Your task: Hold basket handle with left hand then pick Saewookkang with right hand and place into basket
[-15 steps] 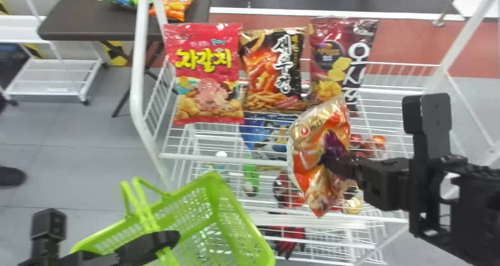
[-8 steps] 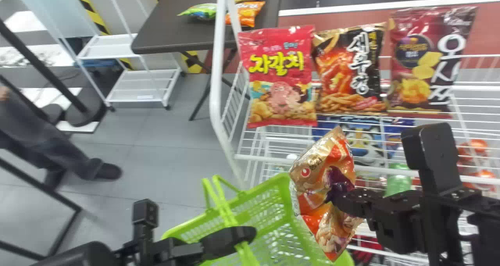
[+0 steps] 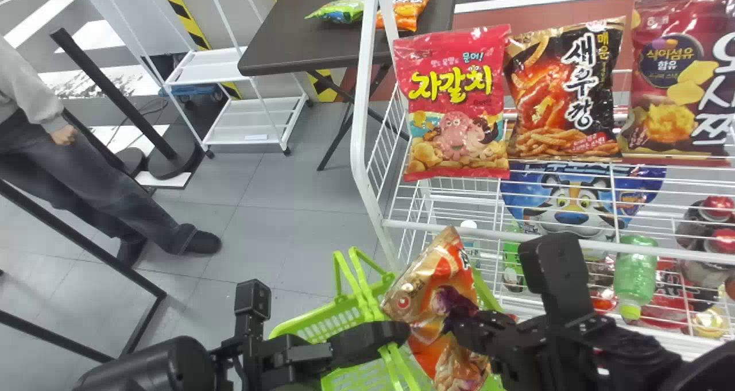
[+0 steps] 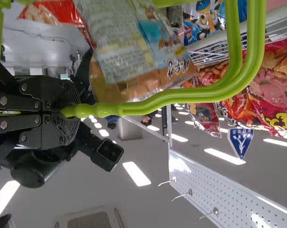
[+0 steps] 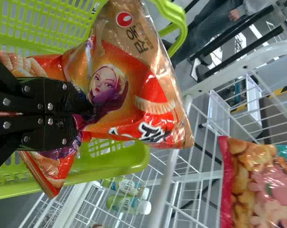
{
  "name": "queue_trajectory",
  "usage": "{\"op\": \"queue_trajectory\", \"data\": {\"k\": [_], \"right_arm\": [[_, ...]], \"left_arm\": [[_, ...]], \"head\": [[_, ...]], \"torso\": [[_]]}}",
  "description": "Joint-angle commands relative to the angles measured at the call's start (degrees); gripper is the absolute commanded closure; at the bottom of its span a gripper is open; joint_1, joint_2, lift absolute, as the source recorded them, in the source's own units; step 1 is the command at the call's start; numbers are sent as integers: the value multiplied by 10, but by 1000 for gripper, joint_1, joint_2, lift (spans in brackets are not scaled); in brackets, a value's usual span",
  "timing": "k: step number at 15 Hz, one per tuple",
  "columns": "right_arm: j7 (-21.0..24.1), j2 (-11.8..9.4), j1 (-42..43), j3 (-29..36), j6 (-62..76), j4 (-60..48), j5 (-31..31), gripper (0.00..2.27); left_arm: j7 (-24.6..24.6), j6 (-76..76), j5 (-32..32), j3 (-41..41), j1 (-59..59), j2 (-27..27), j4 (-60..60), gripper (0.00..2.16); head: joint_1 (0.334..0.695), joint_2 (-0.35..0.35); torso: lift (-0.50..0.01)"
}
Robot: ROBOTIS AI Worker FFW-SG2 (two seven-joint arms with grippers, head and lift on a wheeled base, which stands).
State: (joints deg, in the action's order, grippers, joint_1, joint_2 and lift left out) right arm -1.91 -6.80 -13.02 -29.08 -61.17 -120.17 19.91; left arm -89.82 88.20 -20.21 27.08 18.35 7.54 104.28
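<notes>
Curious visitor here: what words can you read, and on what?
"자갈치": pink bag
"문어!": pink bag
"매운 새우깡": black bag
"식이섬유 함유": maroon bag
"오사쯔", cut off: maroon bag
"농심": orange bag in right gripper
"새우깡": orange bag
Other print, blue sign's included: too small or blurred.

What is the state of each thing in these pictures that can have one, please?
Left gripper: shut on the basket handle.
Basket handle: raised, gripped.
Basket: open on top.
Right gripper: shut on the Saewookkang bag.
Saewookkang bag: closed, creased, not released.
Pink-red snack bag: closed, upright on the rack.
Green bottle: capped.
</notes>
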Motion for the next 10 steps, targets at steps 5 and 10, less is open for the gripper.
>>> {"op": "queue_trajectory", "data": {"k": [5, 10], "right_arm": [[-64, -11, -25, 53, 145, 13, -16, 29], [-79, -17, -61, 132, 290, 5, -13, 29]], "left_arm": [[1, 18, 0, -4, -9, 3, -12, 2152], [-1, 18, -1, 1, -11, 5, -23, 2152]], "head": [[695, 350], [695, 350]], "torso": [[-19], [-19]]}}
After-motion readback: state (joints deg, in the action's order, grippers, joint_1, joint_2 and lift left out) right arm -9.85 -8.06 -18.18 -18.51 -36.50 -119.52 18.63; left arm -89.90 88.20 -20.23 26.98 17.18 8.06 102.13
